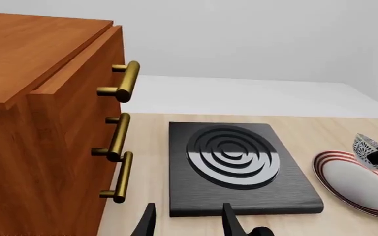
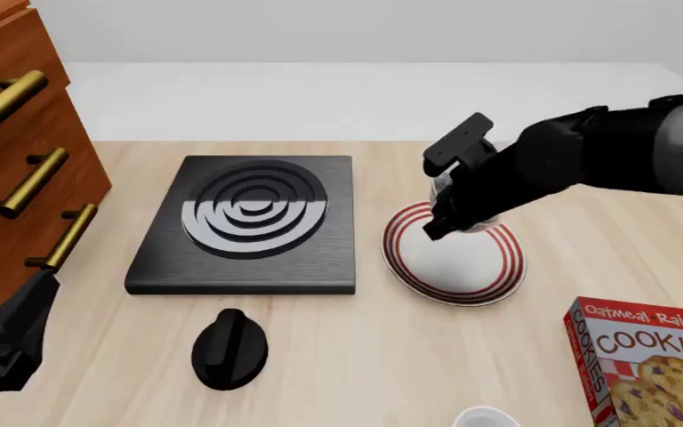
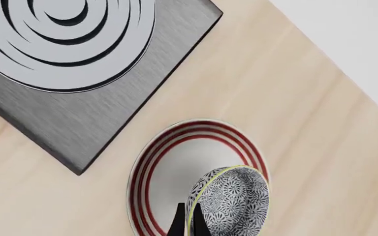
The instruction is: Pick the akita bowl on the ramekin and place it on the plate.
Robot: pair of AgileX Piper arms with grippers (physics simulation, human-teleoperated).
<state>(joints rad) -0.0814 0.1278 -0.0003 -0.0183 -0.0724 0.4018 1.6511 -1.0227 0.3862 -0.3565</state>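
The speckled akita bowl (image 3: 234, 202) hangs tilted over the plate (image 3: 175, 169), a white plate with red rings. My right gripper (image 3: 189, 223) is shut on the bowl's rim, one finger inside and one outside. Seen from the front, the right arm (image 2: 555, 165) covers most of the bowl above the plate (image 2: 484, 276). The left wrist view shows the bowl (image 1: 367, 146) above the plate's (image 1: 356, 184) far rim; I cannot tell whether they touch. The white ramekin (image 2: 484, 416) peeks in at the front edge. My left gripper (image 1: 189, 225) is open near the table's front left.
A black square stove plate (image 2: 253, 222) lies left of the plate, with a black knob (image 2: 230, 349) in front of it. A wooden cabinet (image 2: 15, 142) with brass handles stands at the left. A cookies box (image 2: 650, 365) lies at the front right.
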